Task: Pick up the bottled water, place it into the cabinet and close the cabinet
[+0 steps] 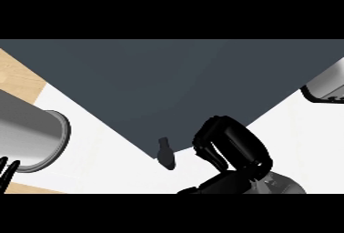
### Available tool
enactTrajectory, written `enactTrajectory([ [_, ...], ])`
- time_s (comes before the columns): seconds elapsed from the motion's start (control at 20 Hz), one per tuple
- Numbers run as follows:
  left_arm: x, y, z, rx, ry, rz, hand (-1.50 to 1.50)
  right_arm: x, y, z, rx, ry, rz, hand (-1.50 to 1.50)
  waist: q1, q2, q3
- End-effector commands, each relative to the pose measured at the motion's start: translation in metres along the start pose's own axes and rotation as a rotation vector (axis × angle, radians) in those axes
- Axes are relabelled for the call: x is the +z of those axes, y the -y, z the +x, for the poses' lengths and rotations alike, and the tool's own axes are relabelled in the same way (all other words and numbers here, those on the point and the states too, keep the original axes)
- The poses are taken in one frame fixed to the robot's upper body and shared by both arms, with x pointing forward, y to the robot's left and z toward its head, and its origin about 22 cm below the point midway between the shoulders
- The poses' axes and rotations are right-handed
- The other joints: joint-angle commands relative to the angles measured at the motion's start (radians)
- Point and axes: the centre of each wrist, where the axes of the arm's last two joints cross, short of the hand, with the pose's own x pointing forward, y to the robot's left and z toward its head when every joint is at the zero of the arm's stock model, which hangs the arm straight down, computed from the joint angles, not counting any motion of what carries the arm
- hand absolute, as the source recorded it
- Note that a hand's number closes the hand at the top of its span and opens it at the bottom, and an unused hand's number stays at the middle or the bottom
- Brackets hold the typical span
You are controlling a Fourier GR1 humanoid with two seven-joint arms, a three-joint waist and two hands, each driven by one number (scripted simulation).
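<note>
The right hand (pixel 232 145) sat in the lower middle-right of the frame, its black fingers (pixel 222 136) curled over tight like a fist, and honestly I couldn't make out anything inside that curl, so whether it was grasping something or just clenched I can't tell. Its grey forearm (pixel 282 184) came in from the bottom right edge. Just left of that hand there was a small dark tapered shape (pixel 165 157) lying across the edge where the big dark grey panel (pixel 174 77) met the white counter (pixel 101 159); too murky to say what it was. The bottled water didn't show anywhere I could see. The left hand (pixel 8 170) only peeked in at the lower left edge, a few black fingertips pointing up, looking straight and relaxed. Beside it was a big silver cylinder (pixel 30 136), standing upright. A shiny appliance (pixel 326 86) with a dark rim sat at the right edge, and a wooden strip (pixel 20 75) showed at the upper left.
</note>
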Motion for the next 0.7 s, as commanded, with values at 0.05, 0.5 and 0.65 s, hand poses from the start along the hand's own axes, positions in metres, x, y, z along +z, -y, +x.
enactTrajectory([
  [0.05,0.009,0.001,0.003,0.048,0.005,-0.011,-1.5,-0.062,0.029,0.012,0.029,-0.03,-0.175,1.5,-0.001,-0.004,0.005],
  [0.5,0.006,-0.007,0.005,0.04,0.017,-0.008,-1.5,-0.112,0.074,0.012,0.058,-0.052,-0.246,1.5,-0.039,0.0,0.007],
  [0.65,0.002,-0.001,0.002,0.036,0.043,0.006,-1.5,-0.12,0.07,0.003,0.069,-0.067,-0.205,1.5,-0.06,-0.005,0.007],
])
